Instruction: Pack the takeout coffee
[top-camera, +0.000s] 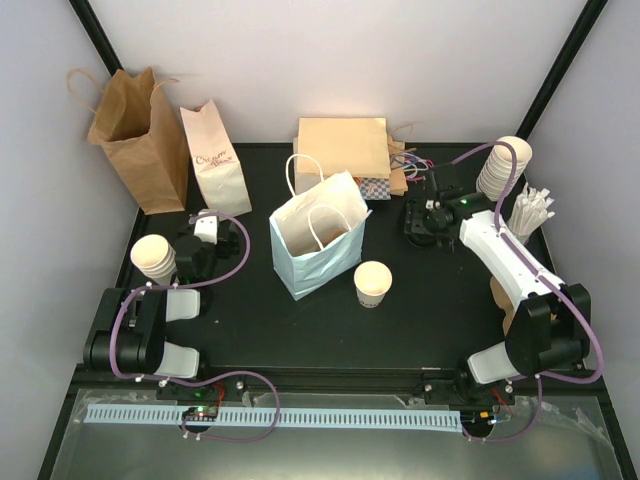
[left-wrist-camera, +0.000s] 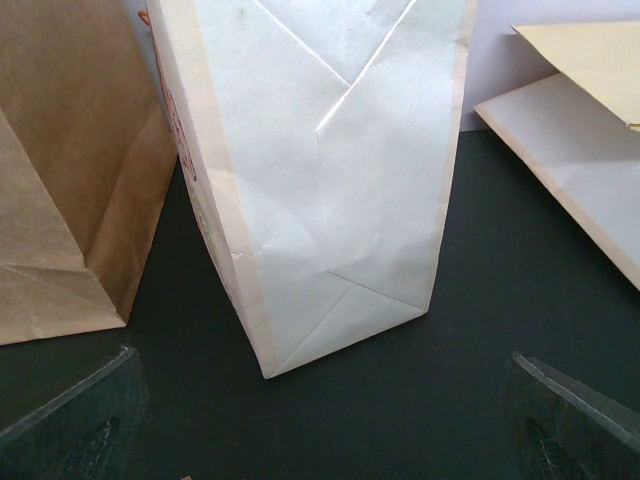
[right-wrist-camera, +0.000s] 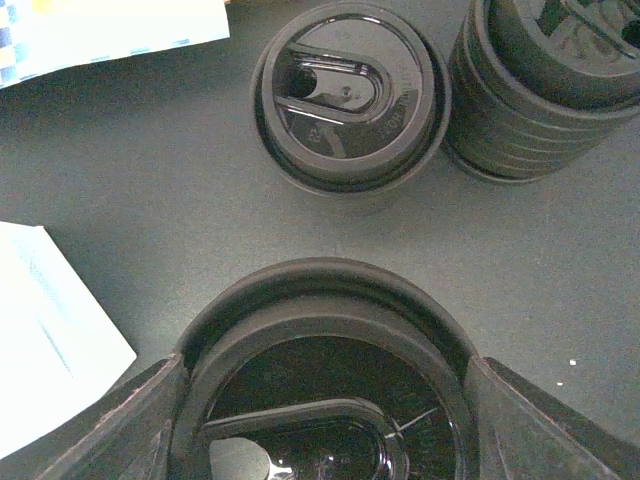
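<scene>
Cup position first: the coffee cup (top-camera: 372, 283) stands upright on the black table (top-camera: 430, 320), its top open. It is just right of the carrier bag (top-camera: 318, 272) and not touching it. I see the right gripper (right-wrist-camera: 325, 425) out toward the far right of the table. Its fingers (right-wrist-camera: 120, 430) are part open above a black lid (right-wrist-camera: 325, 320), not yet gripping it. Just beyond that lid a second lid (right-wrist-camera: 347, 95) lies flat on the table, with a lid stack (right-wrist-camera: 545, 80) beside it. From above, a stack of cups (top-camera: 503, 165) stands behind the right arm, near the wall. My left gripper (left-wrist-camera: 320, 430) is spread wide with nothing between its fingers. It sits low over the table, facing the base of a small white bag (left-wrist-camera: 330, 200). A brown bag (left-wrist-camera: 60, 200) stands close beside that bag, on its left. Another cup stack (top-camera: 153, 257) sits just left of the left arm's wrist.
</scene>
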